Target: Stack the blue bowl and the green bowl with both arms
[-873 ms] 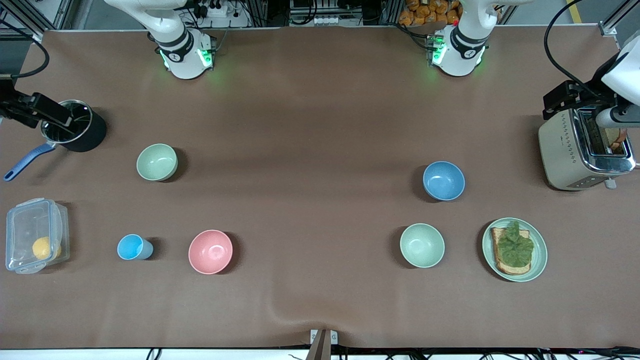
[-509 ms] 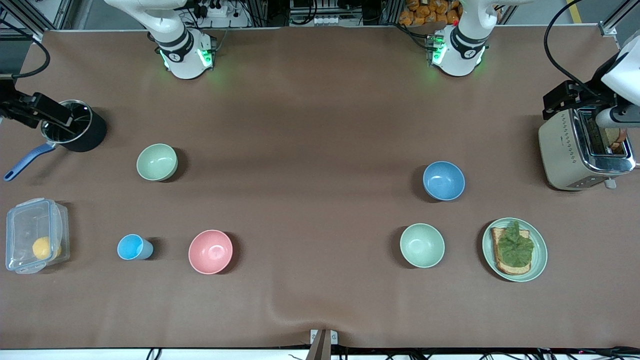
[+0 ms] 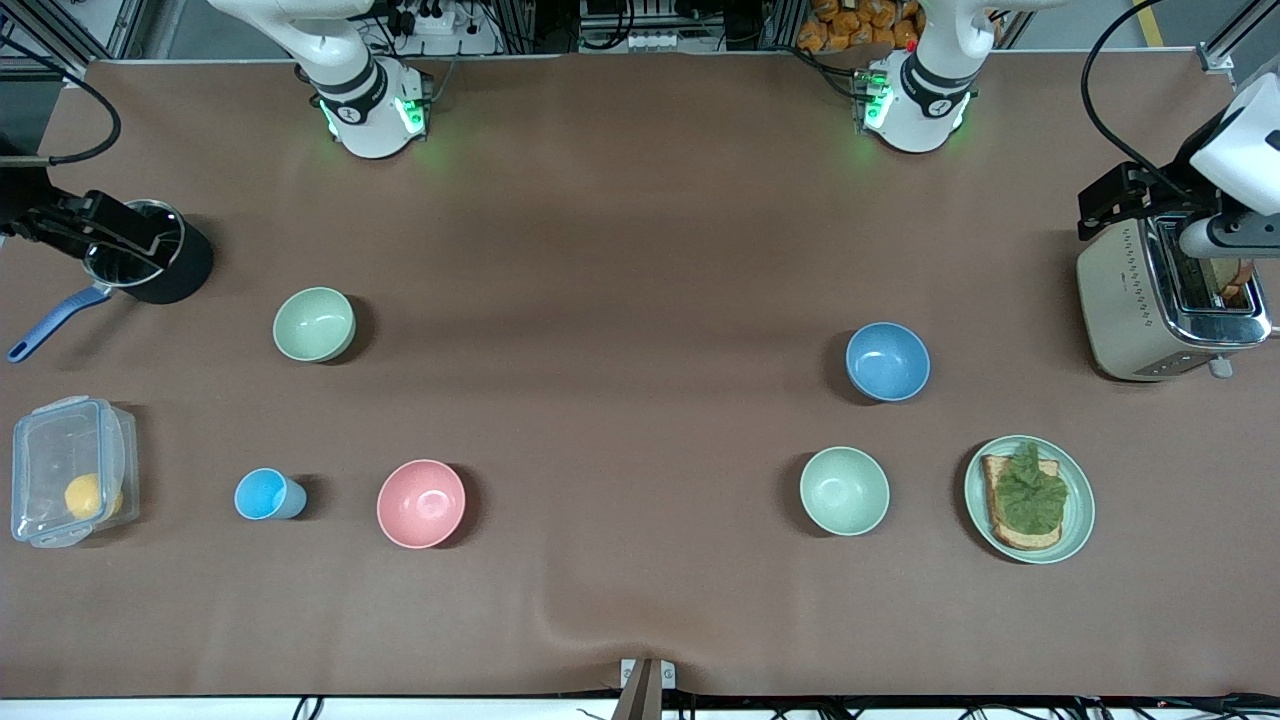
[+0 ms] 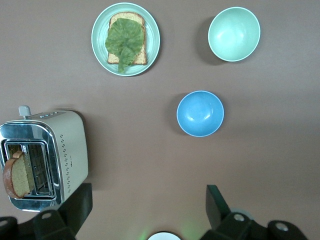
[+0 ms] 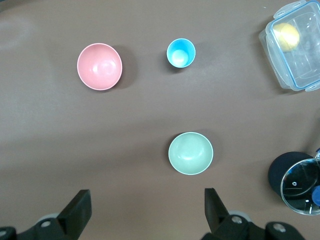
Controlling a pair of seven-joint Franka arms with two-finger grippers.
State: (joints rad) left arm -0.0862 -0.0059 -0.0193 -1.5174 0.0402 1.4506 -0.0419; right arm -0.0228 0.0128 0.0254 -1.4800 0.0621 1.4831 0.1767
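We count four bowls: blue bowl, green bowl, one pink, one mint. Nothing blocks them. Left end effector over the toaster and right end effector over the pot, at opposite table edges, have fingers apart.

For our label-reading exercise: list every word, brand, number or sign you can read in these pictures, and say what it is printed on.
No text can be read.
Toaster: a small dark mark on its side, too small to read.
Blue bowl, green bowl, pink bowl: plain, no print.
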